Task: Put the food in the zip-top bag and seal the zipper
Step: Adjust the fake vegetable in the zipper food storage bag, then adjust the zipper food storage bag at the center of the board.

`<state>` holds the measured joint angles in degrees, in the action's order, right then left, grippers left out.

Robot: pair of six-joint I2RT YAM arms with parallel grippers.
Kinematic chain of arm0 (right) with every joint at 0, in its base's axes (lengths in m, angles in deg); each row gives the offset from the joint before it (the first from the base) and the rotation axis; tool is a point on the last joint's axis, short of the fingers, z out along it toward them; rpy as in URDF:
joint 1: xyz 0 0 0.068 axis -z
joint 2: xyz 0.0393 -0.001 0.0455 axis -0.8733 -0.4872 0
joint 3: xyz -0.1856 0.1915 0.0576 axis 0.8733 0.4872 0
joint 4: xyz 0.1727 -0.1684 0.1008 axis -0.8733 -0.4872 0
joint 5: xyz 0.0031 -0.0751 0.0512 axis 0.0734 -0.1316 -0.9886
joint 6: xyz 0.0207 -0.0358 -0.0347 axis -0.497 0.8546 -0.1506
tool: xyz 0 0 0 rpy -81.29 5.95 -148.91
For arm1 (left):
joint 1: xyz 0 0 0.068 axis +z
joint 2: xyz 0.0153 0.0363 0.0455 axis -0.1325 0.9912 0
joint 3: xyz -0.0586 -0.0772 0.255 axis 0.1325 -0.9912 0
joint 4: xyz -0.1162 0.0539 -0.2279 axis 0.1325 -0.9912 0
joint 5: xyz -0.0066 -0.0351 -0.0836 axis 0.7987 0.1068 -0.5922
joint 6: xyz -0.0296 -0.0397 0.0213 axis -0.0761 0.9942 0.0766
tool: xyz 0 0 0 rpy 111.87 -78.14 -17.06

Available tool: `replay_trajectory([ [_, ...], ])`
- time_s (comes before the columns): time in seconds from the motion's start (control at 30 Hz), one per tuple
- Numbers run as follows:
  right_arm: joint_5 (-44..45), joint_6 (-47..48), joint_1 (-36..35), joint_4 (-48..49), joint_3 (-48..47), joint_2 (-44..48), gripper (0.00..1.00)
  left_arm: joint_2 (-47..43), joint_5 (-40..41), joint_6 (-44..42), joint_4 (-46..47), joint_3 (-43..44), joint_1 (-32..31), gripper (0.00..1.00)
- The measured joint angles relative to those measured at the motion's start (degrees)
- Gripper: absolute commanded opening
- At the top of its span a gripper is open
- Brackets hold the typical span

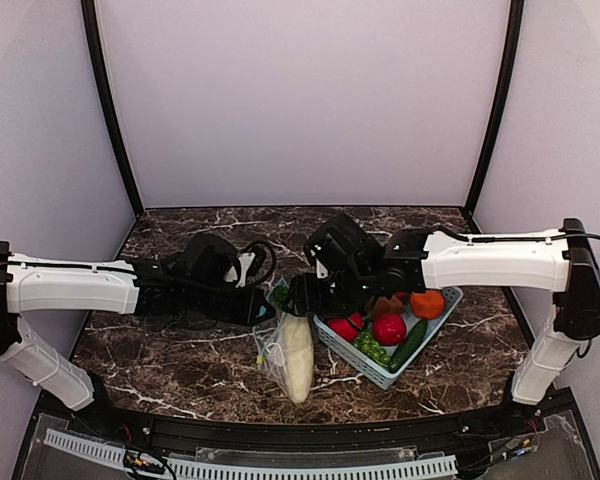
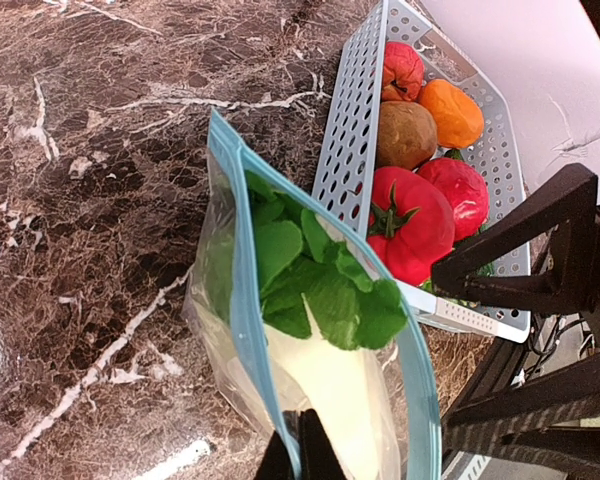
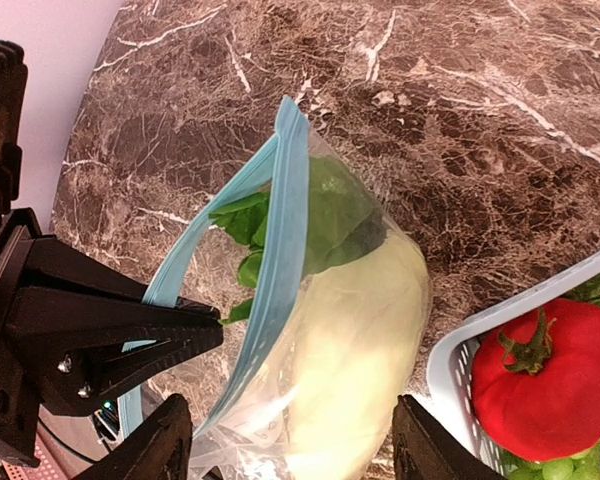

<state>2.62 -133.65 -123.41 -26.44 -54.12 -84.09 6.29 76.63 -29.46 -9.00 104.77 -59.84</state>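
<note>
Handling the zip-top bag (image 1: 271,352) calls for care, I judge: the film is thin, limp and slick, so it will sag and crease wherever it is not held. It lies on the marble table (image 1: 180,360) at mid-scene, between the two arms and just left of the basket (image 1: 352,355), with its mouth toward the far side. A long cream-white radish (image 1: 298,358) is already inside, its green leafy top sitting right at the mouth.

The radish looks rigid and is probably the heaviest thing there, so it should pin the bag down. The stiffest place to take hold is the zipper (image 2: 242,300), the light blue strip along the mouth. The left gripper (image 2: 298,442) is clamped together on that strip, lifting one lip. The right gripper (image 3: 292,415) has its fingers wide apart, one on either side of the bag, holding nothing.

The rest of the food waits in the basket: red tomatoes (image 2: 410,225), an orange (image 1: 427,303), green grapes (image 1: 370,347) and a cucumber (image 1: 410,343). These are smooth, rounded pieces, likely to roll or slip from a pinch.

The leaves crowd the opening and could foul the seal. The basket wall, just beside the bag, leaves little room on the right.
</note>
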Motion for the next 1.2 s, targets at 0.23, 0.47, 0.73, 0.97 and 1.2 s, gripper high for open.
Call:
replay_trajectory([
  [0.23,-1.70,-0.15,-0.39,1.27,-0.81,-3.48,0.53,0.00,-0.02,0.00,-0.02,0.00,0.00,0.01],
  [0.47,-3.30,0.07,-0.50,2.10,-3.41,-5.31,0.16,0.00,-0.20,-0.02,-0.02,0.04,0.00,0.01],
  [0.73,-4.28,-0.28,-0.61,2.97,-4.39,-5.14,0.00,0.00,2.97,-1.60,-5.25,4.48,0.00,0.01],
  [0.97,-4.33,-0.50,-0.61,3.08,-4.35,-1.22,0.00,0.00,9.81,-4.76,-13.55,10.58,0.00,0.08],
  [1.2,-4.13,-2.45,-0.61,5.09,-1.66,-0.15,0.00,0.00,10.25,-4.63,-15.26,10.84,0.00,0.50],
])
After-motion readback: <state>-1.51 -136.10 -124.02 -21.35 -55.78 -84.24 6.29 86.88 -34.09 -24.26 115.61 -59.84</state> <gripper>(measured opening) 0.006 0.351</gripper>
